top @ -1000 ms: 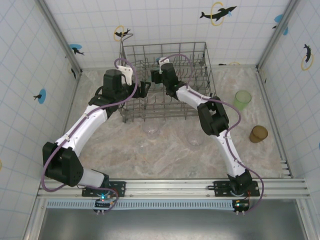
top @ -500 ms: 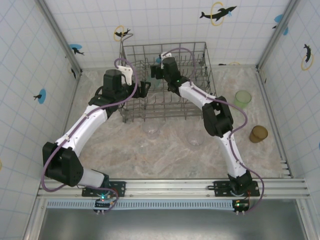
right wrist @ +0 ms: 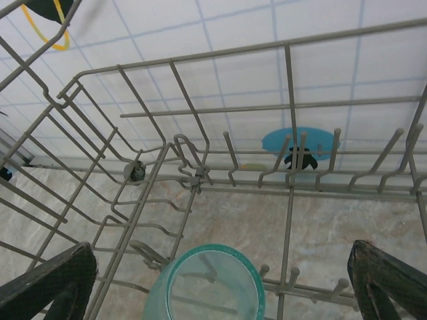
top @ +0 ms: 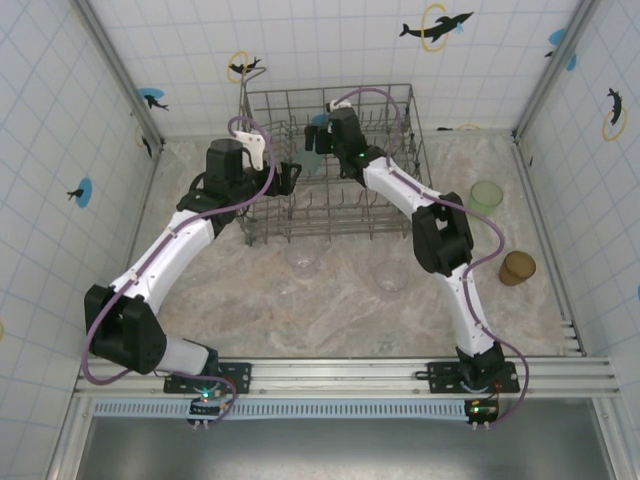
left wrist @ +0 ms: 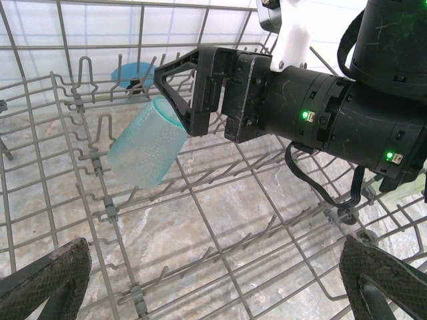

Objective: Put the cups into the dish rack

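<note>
Your right gripper (right wrist: 220, 267) hung inside the dish rack (top: 412, 130) with its fingers spread wide. The teal cup (left wrist: 147, 150) lay tilted on the tines just under those fingertips, mouth toward the wrist. Your left gripper (left wrist: 213, 267) was also spread wide, well short of the cup.

I record the following limits. The teal translucent plastic tumbler (right wrist: 203, 288) is cut off below its rim by the bottom edge of the right wrist view; in the left wrist view a black finger covers part of its rim. The padded fingertips of the right gripper (right wrist: 219, 283) and the left gripper (left wrist: 213, 277) run off the lower corners of their own views. From above, a clear see-through plastic tumbler (top: 302, 262) and a second clear tumbler (top: 390, 276) read only as faint outlines.
</note>
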Action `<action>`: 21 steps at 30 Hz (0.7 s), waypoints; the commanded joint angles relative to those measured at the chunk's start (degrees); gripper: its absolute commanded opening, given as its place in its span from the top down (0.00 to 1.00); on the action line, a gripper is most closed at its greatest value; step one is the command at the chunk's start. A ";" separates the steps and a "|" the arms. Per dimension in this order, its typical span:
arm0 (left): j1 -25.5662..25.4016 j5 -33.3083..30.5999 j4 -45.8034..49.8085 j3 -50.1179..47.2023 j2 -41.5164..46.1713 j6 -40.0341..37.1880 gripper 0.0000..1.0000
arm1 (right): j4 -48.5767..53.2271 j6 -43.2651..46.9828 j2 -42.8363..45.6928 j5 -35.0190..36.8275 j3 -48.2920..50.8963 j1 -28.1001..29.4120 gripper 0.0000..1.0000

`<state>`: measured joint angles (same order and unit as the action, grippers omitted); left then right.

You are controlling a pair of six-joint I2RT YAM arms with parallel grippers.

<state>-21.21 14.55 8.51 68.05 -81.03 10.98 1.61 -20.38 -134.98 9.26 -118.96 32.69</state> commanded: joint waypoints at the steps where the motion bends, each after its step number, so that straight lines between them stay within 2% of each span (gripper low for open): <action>1: 0.21 0.57 -1.22 -0.83 1.49 0.95 0.02 | 3.07 -4.28 -0.23 -2.18 -3.30 -0.77 0.00; 11: 0.30 0.48 -1.24 -0.90 1.49 0.79 0.02 | 3.19 -9.29 -4.41 -7.71 -5.63 -0.79 0.00; 21: 0.22 0.57 -1.25 -0.90 1.49 0.83 0.02 | 3.25 -11.08 -6.14 -8.79 -5.67 -0.48 0.05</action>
<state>-21.21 14.52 8.49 67.94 -80.64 10.98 4.80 -30.37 -139.76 1.21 -122.17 31.90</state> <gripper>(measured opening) 0.976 0.956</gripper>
